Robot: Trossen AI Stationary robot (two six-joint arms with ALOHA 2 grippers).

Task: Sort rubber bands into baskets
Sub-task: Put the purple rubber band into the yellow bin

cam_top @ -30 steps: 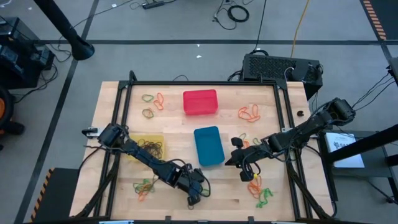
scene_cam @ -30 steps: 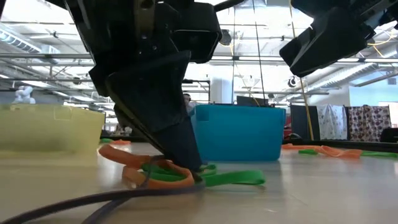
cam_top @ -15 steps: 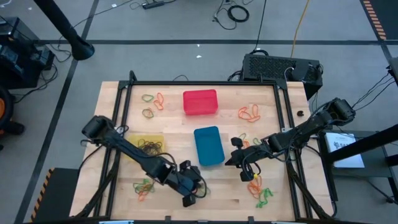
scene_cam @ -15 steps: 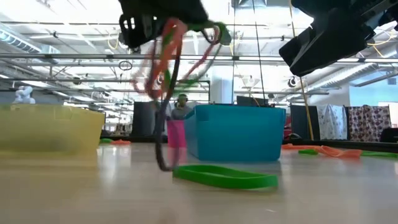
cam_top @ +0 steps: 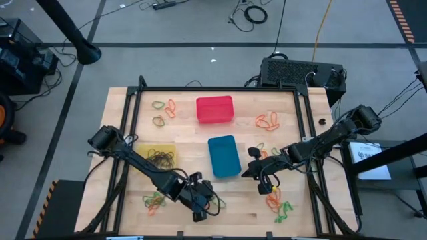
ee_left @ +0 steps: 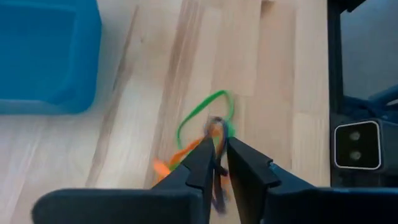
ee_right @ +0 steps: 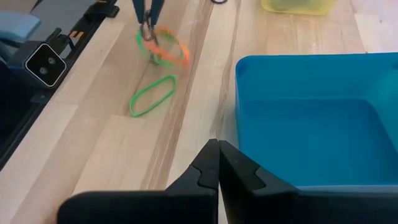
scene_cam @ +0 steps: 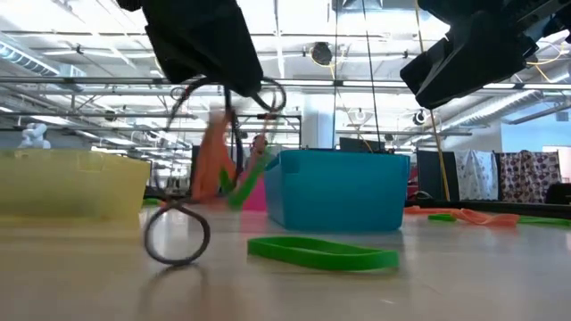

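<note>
No readable text, labels or numbers

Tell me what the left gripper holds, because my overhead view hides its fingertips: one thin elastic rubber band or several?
Observer: Several. In the low view a tangle of orange, green and dark rubber bands hangs from the left gripper, which is raised above the wooden table.
Operator: Is anything lying near it?
Observer: One green rubber band lies flat on the wood, in front of the blue rectangular plastic basket.
Operator: And the right gripper?
Observer: Its wrist view shows the right gripper shut and empty, beside that blue basket.
</note>
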